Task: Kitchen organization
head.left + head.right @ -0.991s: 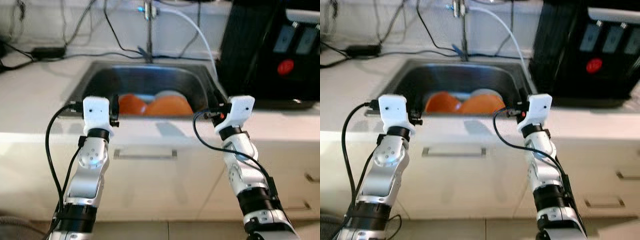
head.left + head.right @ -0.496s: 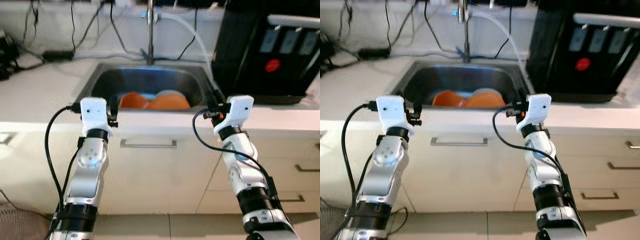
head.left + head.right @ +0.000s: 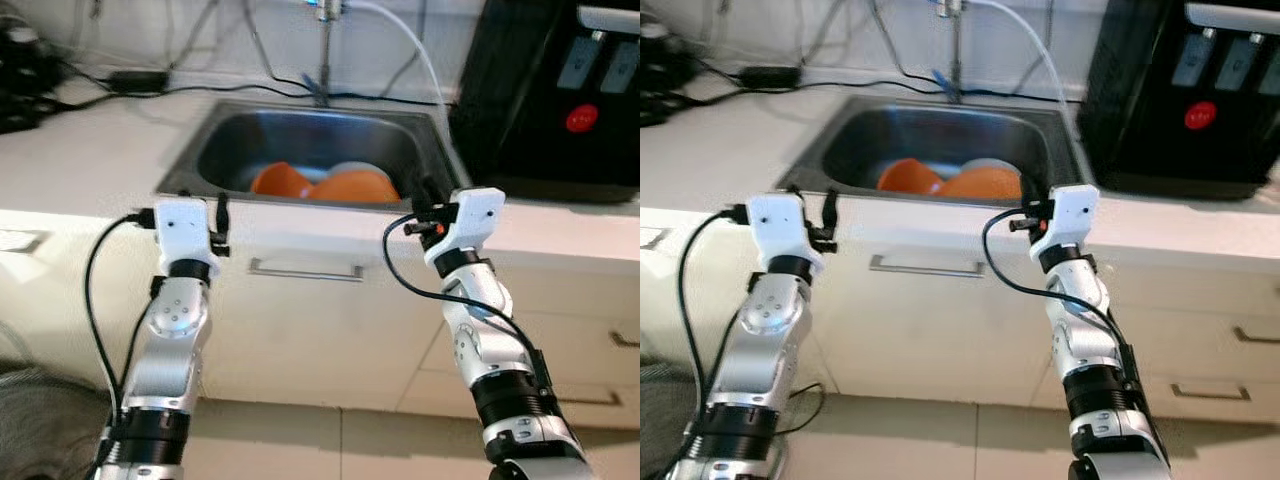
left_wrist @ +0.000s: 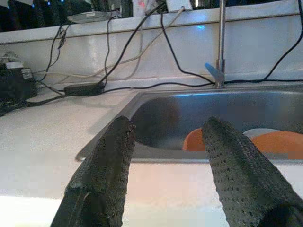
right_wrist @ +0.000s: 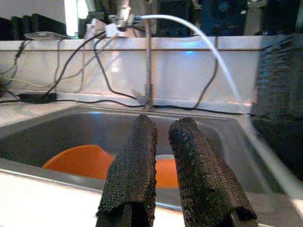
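no readable text or labels — black appliance (image 3: 560,100), red round mark, no legible lettering

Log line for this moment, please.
left gripper: open, empty, before sink | right gripper: near-shut, empty, at sink front | orange bowls in sink | not yet reaching

- left arm (image 3: 170,340): silver metal segments, a round joint cap with small dark screw marks, a black ribbed band low down.
- white boxy wrist housing (image 3: 182,228) above the left arm, black collar beneath it; a black cable (image 3: 92,300) loops from its side down along the arm.
- right arm (image 3: 490,350): same silver links and black band, white wrist housing (image 3: 475,215) with a small dark dot.
- black cable (image 3: 400,290) curling beside the right arm; a red-orange spot glows at its plug.
- fingers (image 5: 135,175): black, long, finely dimpled rubber texture.
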Tool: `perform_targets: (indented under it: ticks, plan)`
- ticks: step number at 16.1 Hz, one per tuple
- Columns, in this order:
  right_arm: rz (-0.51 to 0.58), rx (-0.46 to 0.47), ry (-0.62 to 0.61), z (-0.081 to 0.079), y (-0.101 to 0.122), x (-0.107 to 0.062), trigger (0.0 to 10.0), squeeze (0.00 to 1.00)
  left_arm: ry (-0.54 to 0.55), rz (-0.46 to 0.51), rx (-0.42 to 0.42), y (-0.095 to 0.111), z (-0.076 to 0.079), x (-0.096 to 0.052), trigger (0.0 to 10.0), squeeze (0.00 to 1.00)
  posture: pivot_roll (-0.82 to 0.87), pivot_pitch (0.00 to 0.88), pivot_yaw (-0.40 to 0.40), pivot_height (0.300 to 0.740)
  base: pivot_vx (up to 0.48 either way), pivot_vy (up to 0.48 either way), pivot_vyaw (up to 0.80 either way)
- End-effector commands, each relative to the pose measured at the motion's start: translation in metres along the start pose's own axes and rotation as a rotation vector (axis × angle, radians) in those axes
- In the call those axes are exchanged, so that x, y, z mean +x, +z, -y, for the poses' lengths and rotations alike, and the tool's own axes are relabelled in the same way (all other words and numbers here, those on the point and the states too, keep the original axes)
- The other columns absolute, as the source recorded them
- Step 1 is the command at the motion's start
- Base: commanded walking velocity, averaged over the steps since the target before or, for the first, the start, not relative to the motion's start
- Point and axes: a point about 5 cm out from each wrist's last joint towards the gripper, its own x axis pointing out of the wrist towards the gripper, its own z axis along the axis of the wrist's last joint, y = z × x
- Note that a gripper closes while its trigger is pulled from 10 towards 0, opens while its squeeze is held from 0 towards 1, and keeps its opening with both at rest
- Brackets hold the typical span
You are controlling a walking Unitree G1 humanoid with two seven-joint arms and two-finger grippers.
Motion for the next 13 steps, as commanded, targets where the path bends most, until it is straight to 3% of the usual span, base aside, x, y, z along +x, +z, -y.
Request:
perform_targets:
  ticks: [1,13]
  plan:
    - [-0.008,-0.007,-0.006,0.0044,-0.0001,-0.0003,10.0,0.00,-0.015,-0.001,0.006,0.0017,0.0057,0.0017,10.0,0.00,0.08,0.003,-0.010,0.740,0.000,-0.382,0.00]
    - [-0.013,-0.005,0.004,0.0032,-0.0016,0.0001,10.0,0.00,-0.028,0.000,0.014,0.0028,0.0075,0.0026,10.0,0.00,0.08,0.000,-0.007,0.740,0.000,-0.387,0.00]
